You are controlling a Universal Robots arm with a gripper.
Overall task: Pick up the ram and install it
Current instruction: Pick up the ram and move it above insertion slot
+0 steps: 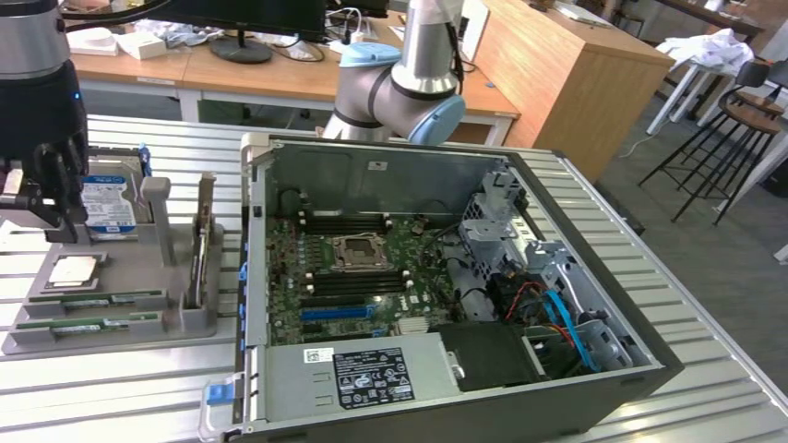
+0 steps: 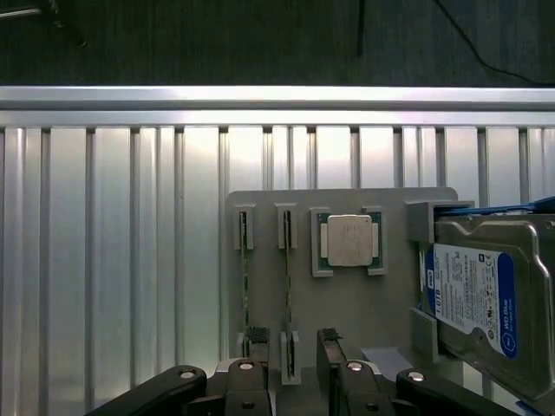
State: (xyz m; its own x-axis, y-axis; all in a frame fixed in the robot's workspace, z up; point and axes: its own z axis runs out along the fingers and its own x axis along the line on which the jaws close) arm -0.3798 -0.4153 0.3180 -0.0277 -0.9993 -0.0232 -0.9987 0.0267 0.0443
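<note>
Table (image 1: 124, 397) (image 2: 104, 260): ribbed metal, bearing everything below.
Computer case (image 1: 369, 175): lying open, motherboard (image 1: 357, 277) exposed; side wall rising between board and holder.
Arm (image 1: 400, 88): base behind the case.
Holder (image 1: 185, 318) (image 2: 381, 303): gray, at the exterior view's left of the case.
Hard drive (image 1: 109, 210) (image 2: 477, 299): propped in the holder, just beside the processor.
Gripper (image 1: 37, 221) (image 2: 291, 338): above the holder, jaws apart, empty.
Ram (image 1: 92, 300) (image 2: 288, 286): on edge in its holder slot, gray blocks at both ends.
Second stick (image 1: 87, 323) (image 2: 244, 286): in the neighbouring slot.
Processor (image 1: 74, 269) (image 2: 349, 240): flat in its recess, between ram and drive.
</note>
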